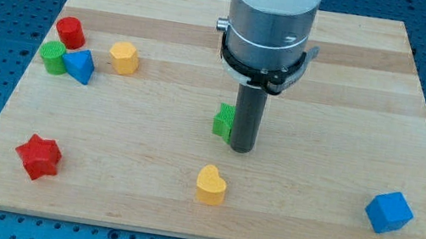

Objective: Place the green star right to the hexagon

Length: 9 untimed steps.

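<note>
In the camera view, my tip [241,148] touches the right side of the green star [224,121] at mid-counter [351,116]; there are no jaws. The yellow hexagon [123,57] sits well apart at upper left, so most of the push remains. No readable writing.

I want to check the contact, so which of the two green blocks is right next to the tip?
The green star at the board's centre: my tip stands against its right side. The other green block sits far left, between red and blue ones.
</note>
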{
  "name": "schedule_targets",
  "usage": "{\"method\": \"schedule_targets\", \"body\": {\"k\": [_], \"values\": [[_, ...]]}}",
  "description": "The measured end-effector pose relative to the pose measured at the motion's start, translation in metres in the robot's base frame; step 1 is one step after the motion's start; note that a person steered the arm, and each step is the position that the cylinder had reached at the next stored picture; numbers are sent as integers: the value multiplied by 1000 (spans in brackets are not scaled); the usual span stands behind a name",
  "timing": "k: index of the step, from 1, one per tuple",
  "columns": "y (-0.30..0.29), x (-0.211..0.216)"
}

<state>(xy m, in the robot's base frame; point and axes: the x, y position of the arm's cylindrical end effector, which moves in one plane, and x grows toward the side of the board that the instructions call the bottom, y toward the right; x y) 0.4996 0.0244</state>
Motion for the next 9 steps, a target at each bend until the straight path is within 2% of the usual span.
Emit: {"method": "schedule_targets", "body": {"k": [1,3,5,7,8,9], "values": [[-1,0],[-12,-33],[-78,-58],[-111,-96],[-116,-105],[-55,-117]]}}
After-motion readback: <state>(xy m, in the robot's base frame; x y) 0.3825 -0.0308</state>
